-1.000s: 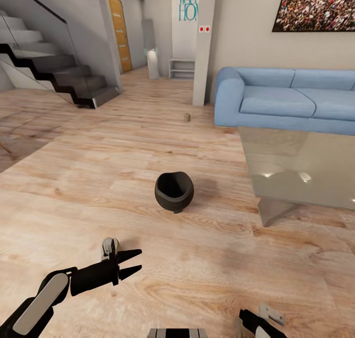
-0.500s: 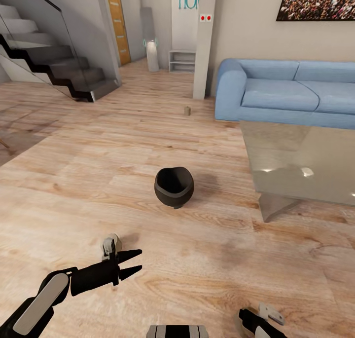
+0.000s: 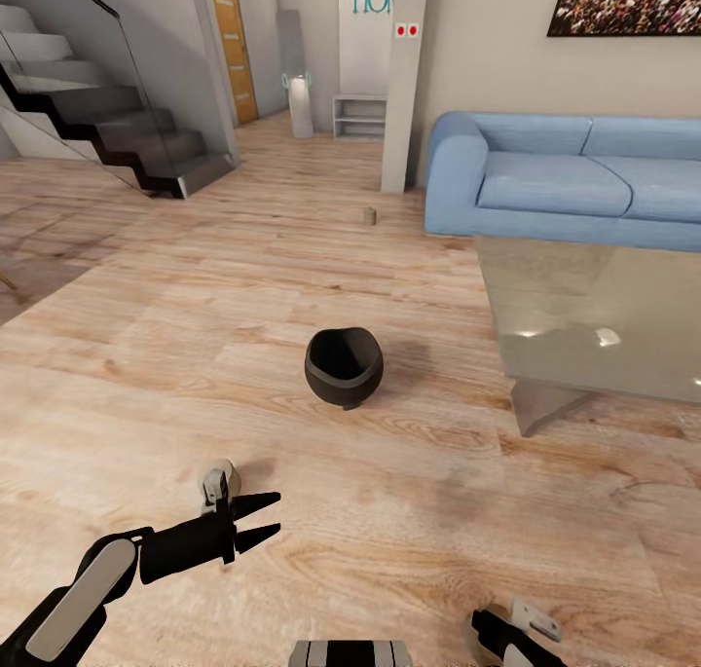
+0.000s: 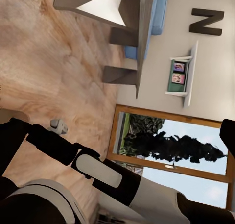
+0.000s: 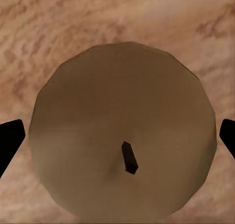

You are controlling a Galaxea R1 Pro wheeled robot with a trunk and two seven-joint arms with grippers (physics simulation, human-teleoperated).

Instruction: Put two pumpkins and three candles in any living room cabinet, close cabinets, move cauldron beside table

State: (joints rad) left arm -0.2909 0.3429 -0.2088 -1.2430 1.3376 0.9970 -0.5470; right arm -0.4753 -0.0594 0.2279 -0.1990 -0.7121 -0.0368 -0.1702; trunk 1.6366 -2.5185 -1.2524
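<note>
The black cauldron (image 3: 343,367) stands upright on the wood floor, a short way left of the glass-topped table (image 3: 584,316). One tan candle (image 3: 370,216) stands far off on the floor near the pillar. In the right wrist view another candle (image 5: 122,131) is seen from straight above, wick up. My right gripper (image 5: 117,136) is open, with one black fingertip at each side of the candle, close to it. That gripper (image 3: 506,636) sits at the head view's lower edge. My left gripper (image 3: 261,516) is open and empty, low over the floor in front of the cauldron.
A blue sofa (image 3: 574,185) stands behind the table. A pillar (image 3: 404,83) rises left of the sofa. Stairs (image 3: 117,131) climb at the far left. A pale low shelf rack (image 3: 360,119) sits in the hallway beyond. Bare wood floor surrounds the cauldron.
The whole head view has shifted slightly, so the camera moved. Both arms keep the same pose, and the cauldron and far candle stay put.
</note>
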